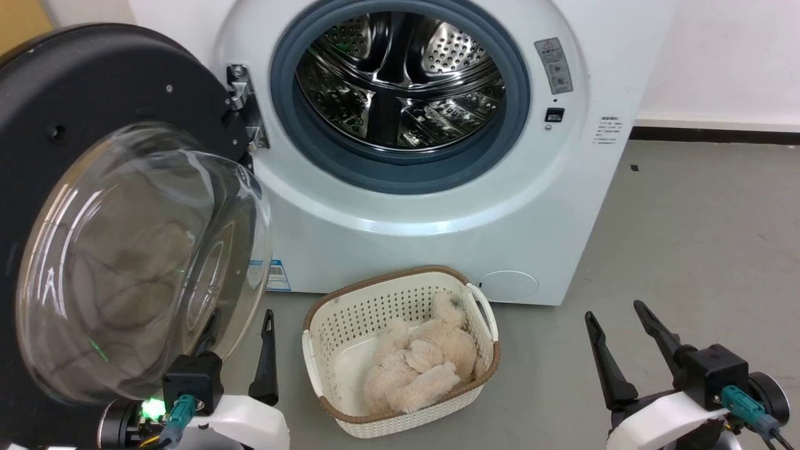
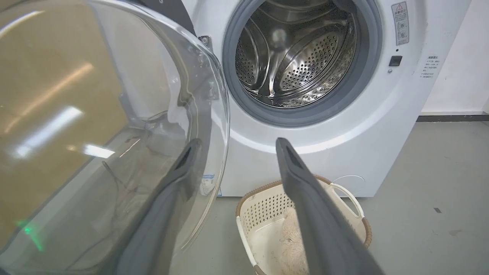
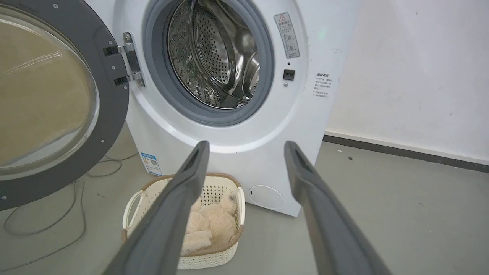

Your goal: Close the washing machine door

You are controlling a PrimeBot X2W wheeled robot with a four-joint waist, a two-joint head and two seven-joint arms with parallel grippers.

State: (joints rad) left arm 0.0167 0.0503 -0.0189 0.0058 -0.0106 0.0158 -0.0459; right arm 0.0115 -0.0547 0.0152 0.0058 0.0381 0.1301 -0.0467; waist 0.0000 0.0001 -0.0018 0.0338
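1. Now, the round black, glass-bowled washing machine door [image 1: 94, 81] is found wide open, left of the big white front-loading washing machine [image 1: 437, 212].
2. The left gripper [image 1: 240, 322], spread and empty, is placed just beside it. The right gripper [image 1: 614, 310], likewise spread, is set farther off.

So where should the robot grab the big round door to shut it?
Probably the black rim of the washing machine door, on the edge farthest from the hinge, coming in from the robot's left. The door swings on that hinge, so the far edge should turn easiest. The glass bowl bulges round and looks slippery, a poor grip.
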